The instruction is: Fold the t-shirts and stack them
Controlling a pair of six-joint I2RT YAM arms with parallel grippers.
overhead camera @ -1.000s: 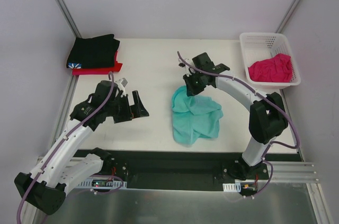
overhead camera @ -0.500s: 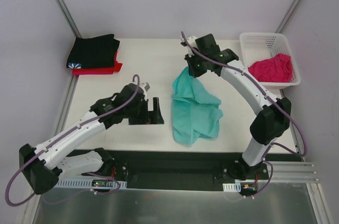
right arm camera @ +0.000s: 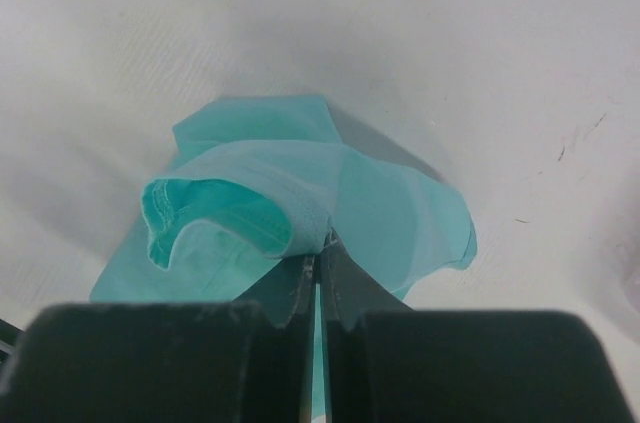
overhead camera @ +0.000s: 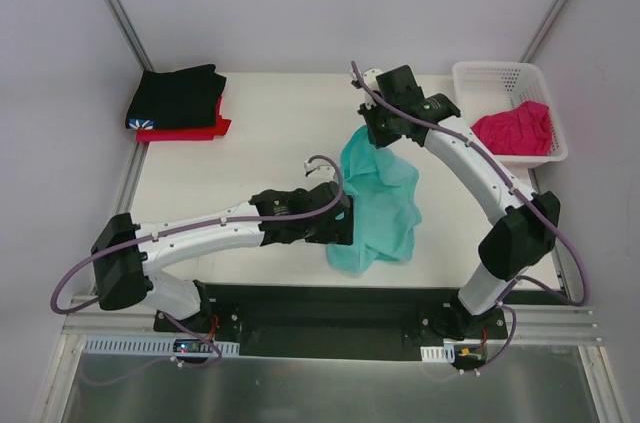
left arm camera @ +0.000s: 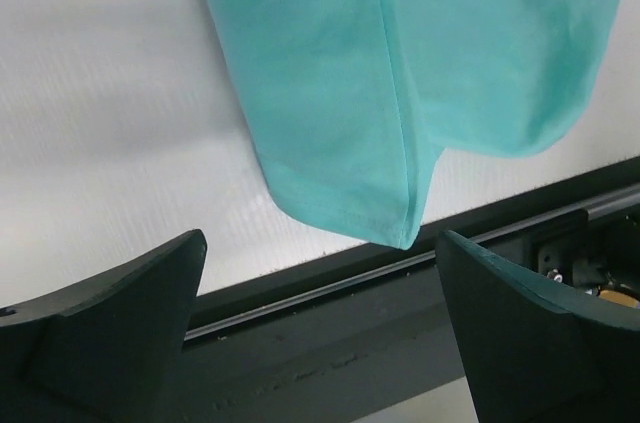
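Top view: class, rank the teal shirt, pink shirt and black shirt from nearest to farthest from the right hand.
1. Teal shirt, held by the right hand, centre.
2. Pink shirt, in the basket, far right.
3. Black shirt, far-left corner.

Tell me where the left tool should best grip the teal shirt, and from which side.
Probably the bottom hem corner of the teal shirt, coming from the left over bare table. That corner lies flat and pointed beside the open left tool, while the right tool holds the far end.
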